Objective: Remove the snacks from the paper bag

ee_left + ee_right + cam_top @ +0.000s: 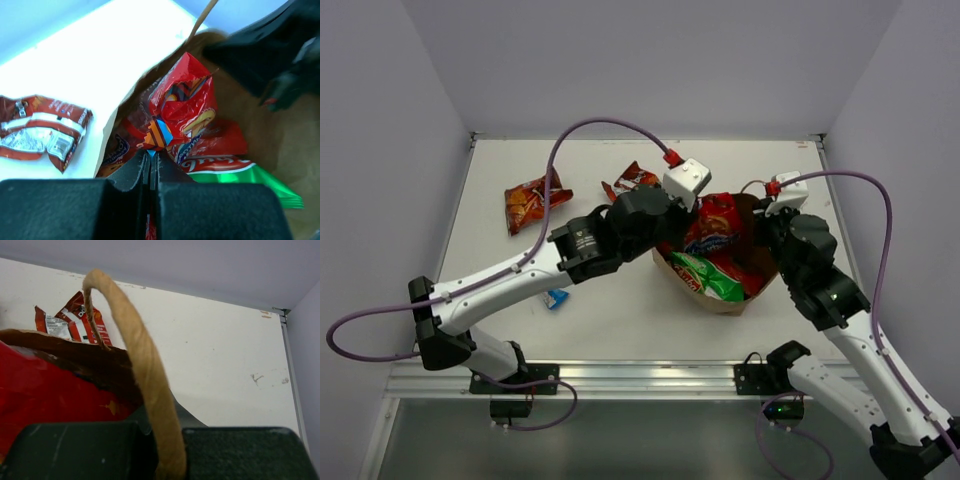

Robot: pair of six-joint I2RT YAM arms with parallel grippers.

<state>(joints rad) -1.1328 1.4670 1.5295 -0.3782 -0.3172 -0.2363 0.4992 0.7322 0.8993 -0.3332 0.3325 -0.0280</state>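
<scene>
**Operator:** Which step is in hand?

**Technician:** Removal of 1 packet. The left gripper (151,161) is inside the mouth of the tall brown kraft paper bag (723,303). Its jaws are pressed together on the crimped corner of the shiny red crinkled chip packet (186,102). That packet sits uppermost in the bag, above a green-and-white foil packet (252,181).

**Operator:** State of the other arm?

**Technician:** The right gripper (160,435) is pinched on the thin twisted paper handle (134,352) at the bag's right rim. Judged purpose: bracing the bag.

**Operator:** Where are the snacks?

**Technician:** 3 lie out on the white table (620,320):
- an orange-red chip bag (530,203) at the far left;
- a red-brown packet (632,180) just behind the left arm;
- a small blue bar (556,299) beside the left forearm.

At least 3 are in the bag, which sits between the 2 arms. Anything beneath them is hidden.

**Operator:** What does the next move call for?

**Technician:** Draw the pinched packet up and out until it clears the rim. Then carry it to bare table and release. The handle grip should hold firm so the bag does not follow. The corner pinch is thin, so a slow pull is advised.
</scene>
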